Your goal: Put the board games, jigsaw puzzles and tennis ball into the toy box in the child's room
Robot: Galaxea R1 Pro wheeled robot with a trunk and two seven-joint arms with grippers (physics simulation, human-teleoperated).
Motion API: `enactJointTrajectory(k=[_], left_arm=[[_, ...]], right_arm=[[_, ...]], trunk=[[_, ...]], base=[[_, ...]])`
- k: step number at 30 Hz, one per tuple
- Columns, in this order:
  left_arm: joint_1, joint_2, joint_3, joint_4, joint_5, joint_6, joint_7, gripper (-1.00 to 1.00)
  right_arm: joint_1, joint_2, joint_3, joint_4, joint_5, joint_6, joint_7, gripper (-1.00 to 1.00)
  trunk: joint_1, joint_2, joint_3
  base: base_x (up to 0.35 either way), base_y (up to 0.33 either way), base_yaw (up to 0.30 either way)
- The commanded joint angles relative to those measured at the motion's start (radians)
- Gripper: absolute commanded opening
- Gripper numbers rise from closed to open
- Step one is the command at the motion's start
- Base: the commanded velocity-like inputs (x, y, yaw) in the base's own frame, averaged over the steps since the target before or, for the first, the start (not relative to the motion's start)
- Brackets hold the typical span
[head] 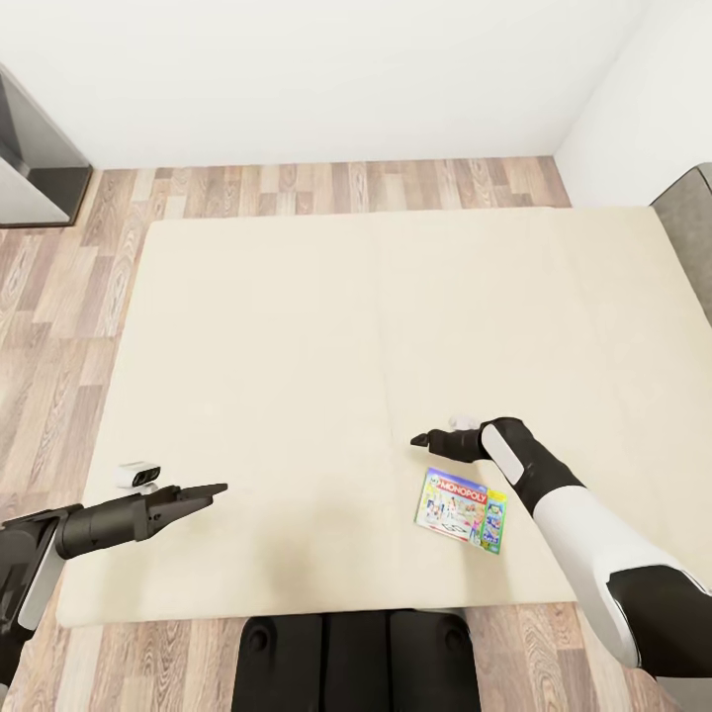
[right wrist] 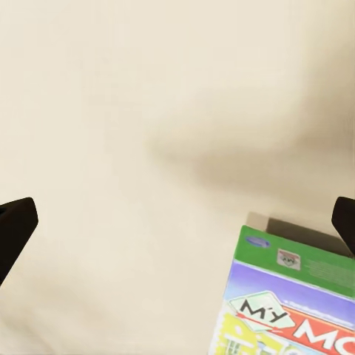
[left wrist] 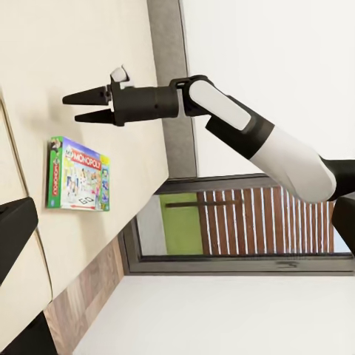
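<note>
Your Monopoly board game (head: 461, 509) lies flat on the cream bed (head: 297, 326), close to the bed's near edge and right of its middle seam; the head view gives you a pale green, busy lid, while the right wrist view lets you read the red logo band and the green side panel (right wrist: 296, 296), and the left wrist view shows the whole box (left wrist: 78, 174) with its colourful lid in view, sharp-cornered on the smooth matte pad. Your right gripper (head: 423, 438) hovers just beyond the box's far edge, not touching it, its dark tapered fingers (left wrist: 89, 96) spread apart with nothing between them. Your left gripper (head: 216, 489) hangs over the bed's left part, well apart from the game, and it is open. Wood-plank floor (head: 59, 297) surrounds the bed below white walls (head: 297, 69)
</note>
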Motion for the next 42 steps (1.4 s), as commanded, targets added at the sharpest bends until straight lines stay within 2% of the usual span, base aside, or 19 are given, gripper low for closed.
enactJointTrajectory(k=[1, 42], left_arm=[[0.000, 0.000, 0.000, 0.000, 0.000, 0.011, -0.004, 1.00], [0.000, 0.000, -0.001, 0.000, 0.000, 0.011, -0.004, 1.00]], right_arm=[[0.000, -0.001, 0.005, -0.001, 0.006, 0.002, 0.006, 1.00], [0.006, -0.001, 0.009, 0.004, 0.006, 0.000, 0.006, 1.00]], trunk=[[0.001, -0.002, -0.002], [0.001, -0.002, -0.043]], base=[[0.000, 0.000, 0.000], [0.000, 0.000, 0.000]])
